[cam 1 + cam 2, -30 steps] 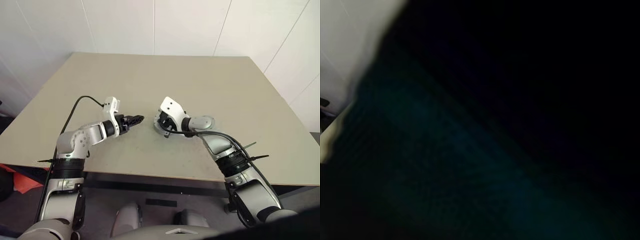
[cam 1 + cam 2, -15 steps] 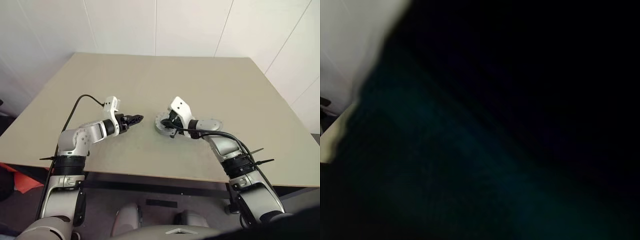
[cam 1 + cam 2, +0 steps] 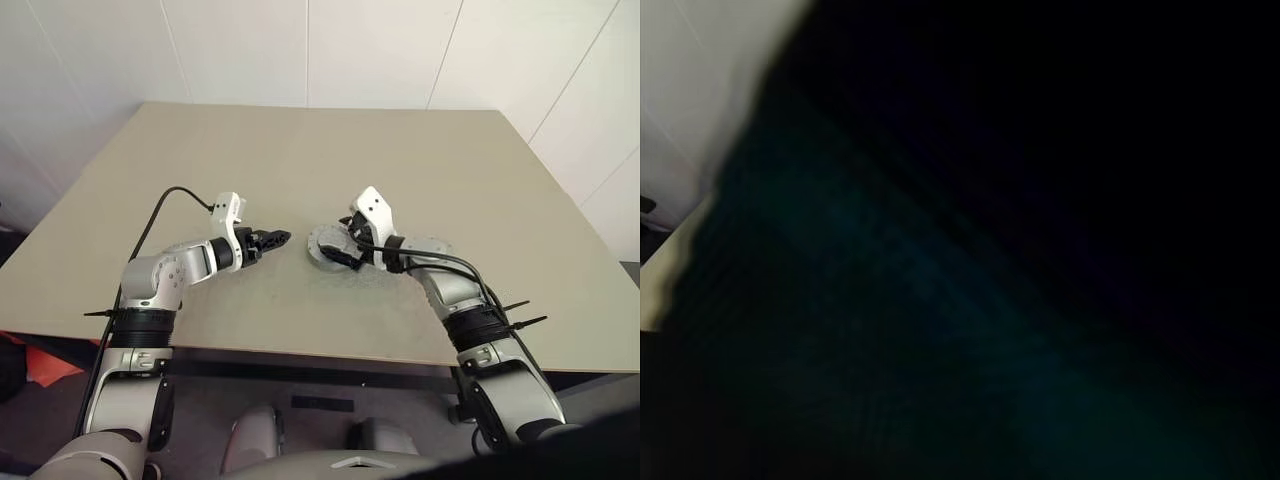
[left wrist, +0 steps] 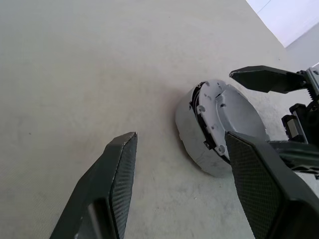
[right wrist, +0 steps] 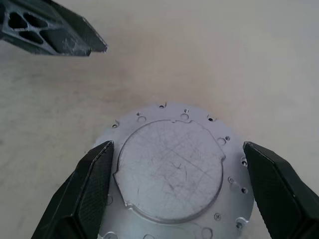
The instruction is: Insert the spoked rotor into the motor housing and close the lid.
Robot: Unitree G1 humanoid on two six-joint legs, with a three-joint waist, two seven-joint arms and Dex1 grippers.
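Finishing the lid-closing step, by the look of it: motor housing (image 3: pixel 328 247) resting on the surface (image 3: pixel 450 170) between the two arms, with the lid (image 5: pixel 172 172) lying flat over its mouth, plain scratched face and ring of small holes turned up. Cannot tell whether the spoked rotor sits inside, since the lid covers the cup. Seen from the left wrist, a dark seam along one side between lid and cup wall, so possibly not pressed fully home. Right pincer (image 5: pixel 177 149) spread wide, one finger to each side of the housing, straddling it from above, gripping nothing; cannot tell whether either finger brushes the rim. Left pincer (image 3: pixel 278 238) partly spread and empty, hanging just beside the housing, tips aimed at it and clear of it. Next move probably calls for checking the seat of the lid: pressing down evenly on the flat face if the seam is a real gap, with the cup steadied from the side against sliding, otherwise lifting the right arm straight up and away without dragging a finger across the rim.
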